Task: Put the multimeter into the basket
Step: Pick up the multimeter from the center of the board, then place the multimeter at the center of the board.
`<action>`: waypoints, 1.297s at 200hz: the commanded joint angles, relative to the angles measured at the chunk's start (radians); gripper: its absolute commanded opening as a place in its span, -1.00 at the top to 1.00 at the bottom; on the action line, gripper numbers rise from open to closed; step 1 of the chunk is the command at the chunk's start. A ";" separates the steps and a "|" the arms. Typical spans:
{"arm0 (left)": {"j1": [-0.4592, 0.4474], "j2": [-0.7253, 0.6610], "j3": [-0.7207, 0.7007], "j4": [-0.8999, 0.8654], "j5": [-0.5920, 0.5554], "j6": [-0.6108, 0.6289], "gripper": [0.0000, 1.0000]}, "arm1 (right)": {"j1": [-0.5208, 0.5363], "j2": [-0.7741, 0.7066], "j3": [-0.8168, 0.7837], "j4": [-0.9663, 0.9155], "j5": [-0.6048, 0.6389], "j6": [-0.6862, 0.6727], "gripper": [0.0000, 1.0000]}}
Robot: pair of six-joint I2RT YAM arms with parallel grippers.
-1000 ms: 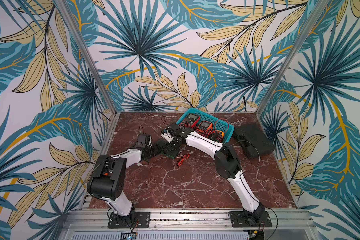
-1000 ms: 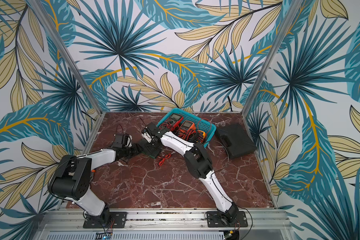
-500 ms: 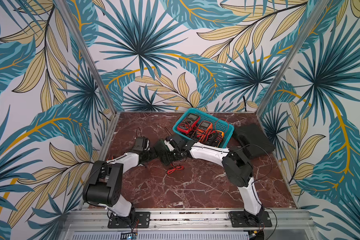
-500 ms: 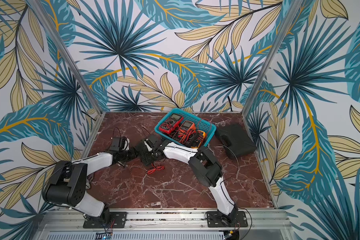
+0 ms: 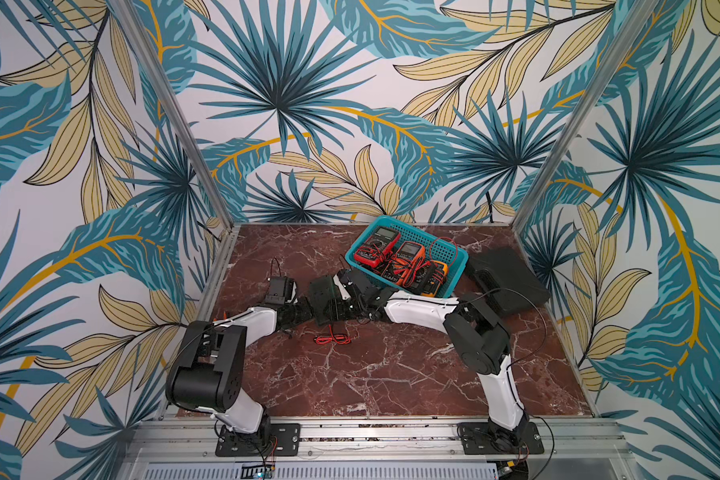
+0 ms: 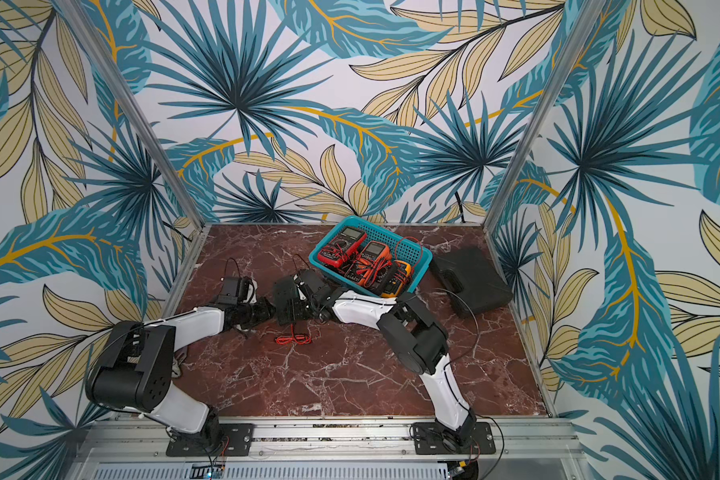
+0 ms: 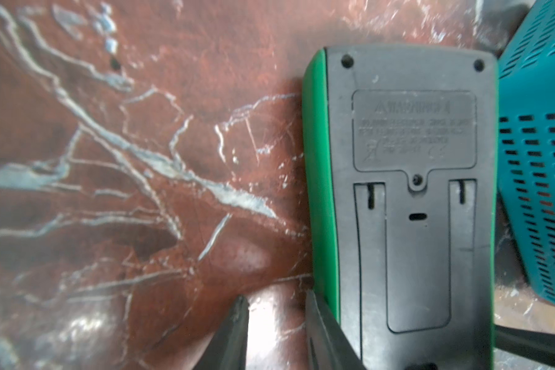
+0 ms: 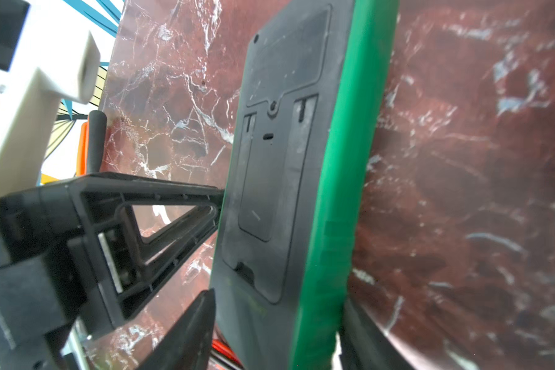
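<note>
The multimeter (image 5: 323,293) (image 6: 287,300) is green-edged with a dark grey back and stands tipped up on the table just in front of the basket. My right gripper (image 8: 277,301) (image 5: 338,308) is closing on the multimeter (image 8: 289,166), with one finger on its back and one on its front. My left gripper (image 7: 276,304) (image 5: 312,311) is closing and holds nothing, with one finger lying along the green side of the multimeter (image 7: 407,192). The teal basket (image 5: 454,254) (image 6: 417,254) (image 7: 539,96) holds three meters with tangled leads.
Loose red and black leads (image 5: 332,339) (image 6: 292,339) lie on the marble table just in front of the grippers. A black case (image 5: 510,282) (image 6: 472,284) sits right of the basket, near the right wall. The cell's walls close in the back and sides.
My right jaws have closed in on the multimeter. The left jaws are closing too. Both grippers and the multimeter have shifted a little toward me and away from the basket's near corner.
</note>
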 commanded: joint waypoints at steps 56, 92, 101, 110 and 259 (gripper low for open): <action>-0.064 0.079 -0.023 0.128 0.115 -0.071 0.38 | 0.019 -0.019 0.057 -0.040 -0.017 -0.051 0.32; -0.082 0.073 -0.016 0.160 0.126 -0.096 0.38 | 0.037 -0.053 0.111 -0.291 0.158 -0.141 0.53; -0.082 0.065 -0.020 0.170 0.124 -0.106 0.38 | 0.042 -0.058 0.131 -0.366 0.218 -0.156 0.57; -0.083 0.052 -0.025 0.176 0.112 -0.113 0.38 | 0.048 -0.062 0.151 -0.432 0.289 -0.171 0.61; 0.077 -0.362 -0.069 -0.128 -0.159 -0.030 -0.09 | 0.253 0.011 0.268 -0.985 0.885 -0.186 0.53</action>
